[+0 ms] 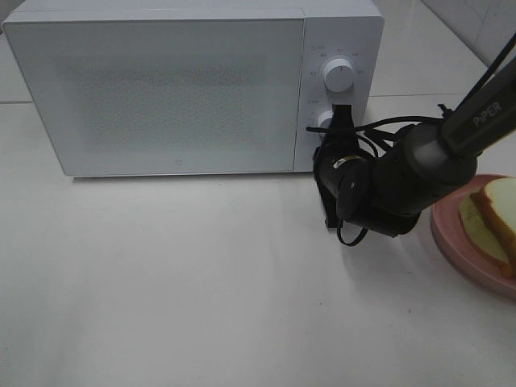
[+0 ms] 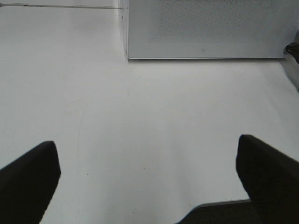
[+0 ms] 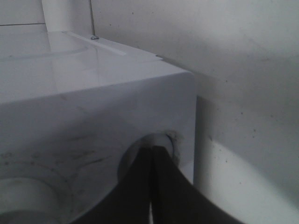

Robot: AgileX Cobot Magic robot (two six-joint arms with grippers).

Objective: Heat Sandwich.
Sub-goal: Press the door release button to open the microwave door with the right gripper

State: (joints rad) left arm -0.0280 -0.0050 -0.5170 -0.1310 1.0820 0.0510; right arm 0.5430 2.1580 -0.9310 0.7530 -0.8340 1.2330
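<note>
The white microwave [image 1: 161, 89] stands at the back of the table with its door closed. My right gripper [image 1: 339, 121] is shut, and its tips press against the lower round control [image 1: 325, 121] on the panel. In the right wrist view the closed fingertips [image 3: 152, 151] meet inside that control's round recess [image 3: 163, 139]. The sandwich [image 1: 496, 214], white bread with an orange-brown crust, lies on a pink plate [image 1: 459, 242] at the right edge, in front of my right arm. My left gripper [image 2: 147, 141] hangs open over bare table in front of the microwave [image 2: 205, 28], holding nothing.
The upper knob [image 1: 339, 75] sits above the one being pressed. Black cables loop around my right wrist [image 1: 363, 185], close to the microwave's front right corner. White tabletop [image 1: 201, 282] spreads across the front and left.
</note>
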